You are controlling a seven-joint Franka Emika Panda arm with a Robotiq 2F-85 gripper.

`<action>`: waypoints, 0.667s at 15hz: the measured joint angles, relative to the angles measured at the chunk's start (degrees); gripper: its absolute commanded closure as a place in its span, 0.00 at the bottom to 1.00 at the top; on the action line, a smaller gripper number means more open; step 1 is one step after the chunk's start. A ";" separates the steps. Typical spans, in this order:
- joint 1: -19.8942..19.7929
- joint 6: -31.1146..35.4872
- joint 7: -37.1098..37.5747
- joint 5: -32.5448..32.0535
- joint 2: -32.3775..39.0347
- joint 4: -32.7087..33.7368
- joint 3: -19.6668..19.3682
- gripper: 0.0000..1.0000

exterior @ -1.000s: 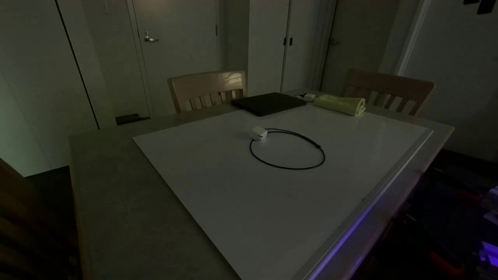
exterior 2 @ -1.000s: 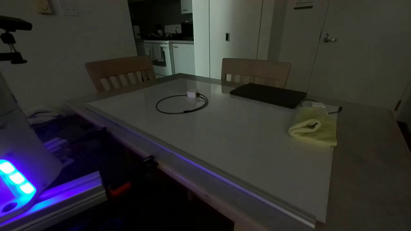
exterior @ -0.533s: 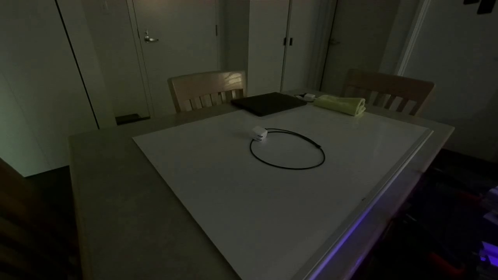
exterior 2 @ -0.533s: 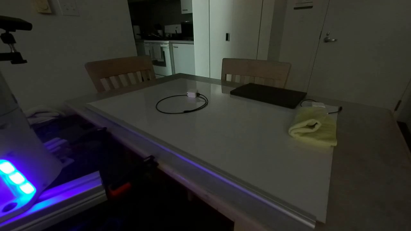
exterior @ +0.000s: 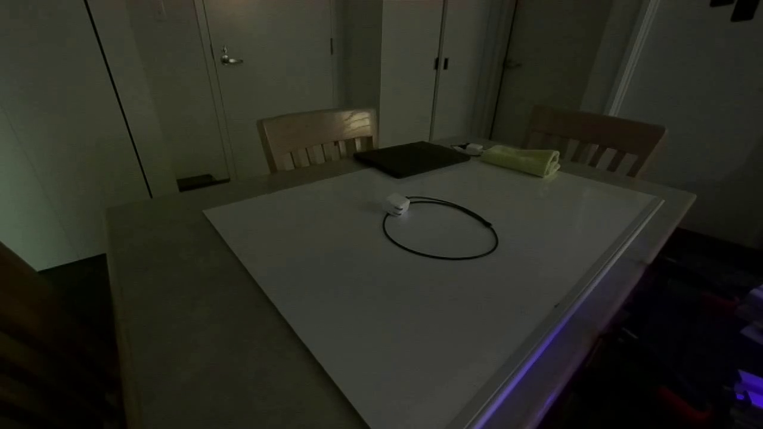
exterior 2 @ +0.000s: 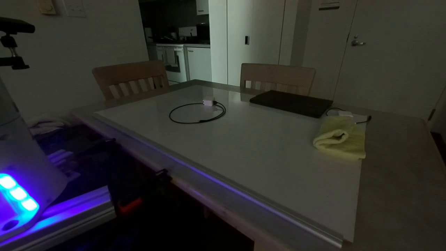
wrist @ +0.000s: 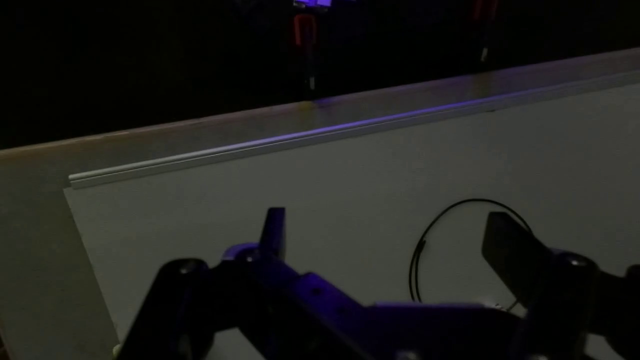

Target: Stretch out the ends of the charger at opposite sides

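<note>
Finding the charger (exterior: 453, 258) lying looped on the white board (exterior: 387, 310), plug (exterior: 397, 204) at one side, apparent cable tip (exterior: 489, 224) roughly opposite. Seeing the pincer (wrist: 385, 215) hovering spread above, pinching nothing. Judging first grasp pending; recommending pinching the cable tip alone, catching none of the charger beside it, then dragging slowly away from the plug, keeping low over the desk (exterior: 173, 298).

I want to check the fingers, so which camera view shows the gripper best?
The wrist view: there the gripper is close, both fingers visible and set apart, though dark and cut off below. Neither exterior view shows more than its tips.
</note>
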 measured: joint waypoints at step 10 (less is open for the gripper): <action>9.11 2.22 -12.26 4.37 19.59 8.39 0.72 0.00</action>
